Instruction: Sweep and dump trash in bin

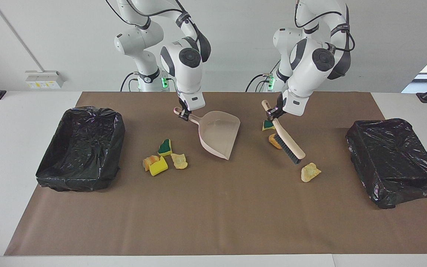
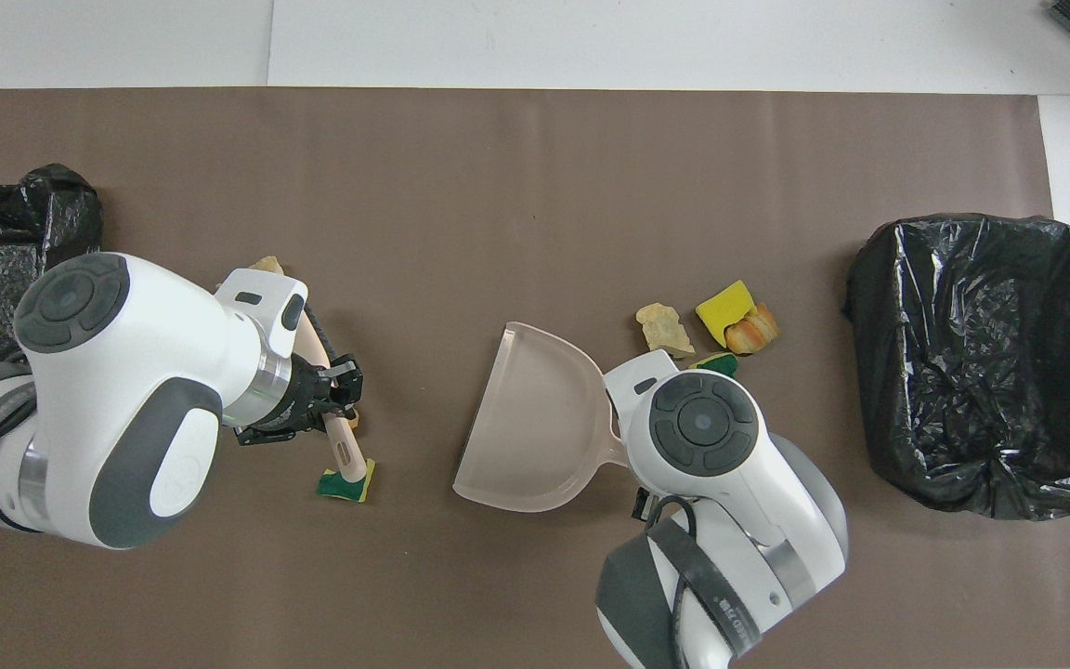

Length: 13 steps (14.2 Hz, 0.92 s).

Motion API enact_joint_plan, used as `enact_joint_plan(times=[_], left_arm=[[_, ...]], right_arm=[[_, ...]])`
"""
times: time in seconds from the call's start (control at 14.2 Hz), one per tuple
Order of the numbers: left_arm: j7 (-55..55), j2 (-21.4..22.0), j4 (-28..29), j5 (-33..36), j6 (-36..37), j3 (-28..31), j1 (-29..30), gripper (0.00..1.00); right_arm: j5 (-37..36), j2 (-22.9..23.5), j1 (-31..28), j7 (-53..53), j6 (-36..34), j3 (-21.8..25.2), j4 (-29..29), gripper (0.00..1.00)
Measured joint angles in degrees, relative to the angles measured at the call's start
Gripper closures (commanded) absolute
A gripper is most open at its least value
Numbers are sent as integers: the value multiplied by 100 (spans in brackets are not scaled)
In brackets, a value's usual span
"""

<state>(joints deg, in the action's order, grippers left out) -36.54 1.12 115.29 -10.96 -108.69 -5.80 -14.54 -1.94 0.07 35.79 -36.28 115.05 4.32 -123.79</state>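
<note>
My right gripper (image 1: pixel 184 114) is shut on the handle of the beige dustpan (image 1: pixel 219 135), whose mouth faces the left arm's end; the pan also shows in the overhead view (image 2: pixel 535 427). My left gripper (image 1: pixel 274 113) is shut on the wooden brush (image 1: pixel 285 138), held slanted with its dark bristles low over the mat. Three trash chunks lie by the brush: a sponge bit (image 1: pixel 268 125), an orange lump (image 1: pixel 274 141) and a tan lump (image 1: pixel 310 172). Several more trash chunks (image 1: pixel 163 159) lie clustered beside the dustpan, toward the right arm's end.
Two bins lined with black bags stand on the brown mat (image 1: pixel 213 215): one at the right arm's end (image 1: pixel 82 148), one at the left arm's end (image 1: pixel 395 159). The overhead view shows them too (image 2: pixel 976 362), (image 2: pixel 6 232).
</note>
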Motion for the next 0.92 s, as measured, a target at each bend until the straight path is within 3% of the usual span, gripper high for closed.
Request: enact_joint_plan(times=[0.42,0.71,0.92], left_arm=[[3519,-884,-880,1278,39,101,860,100],[5742,-1697,-1680,1691,1,108,1366,100],[6933,-2079,-1879,1791,-396,110,1610,100]], right_arm=[[-216,156,81,-391,321,-2,-40,100],[-389,227,108,-448,355,-2,-42,100],[-395,227,112,-451,219,-2,-35,100]])
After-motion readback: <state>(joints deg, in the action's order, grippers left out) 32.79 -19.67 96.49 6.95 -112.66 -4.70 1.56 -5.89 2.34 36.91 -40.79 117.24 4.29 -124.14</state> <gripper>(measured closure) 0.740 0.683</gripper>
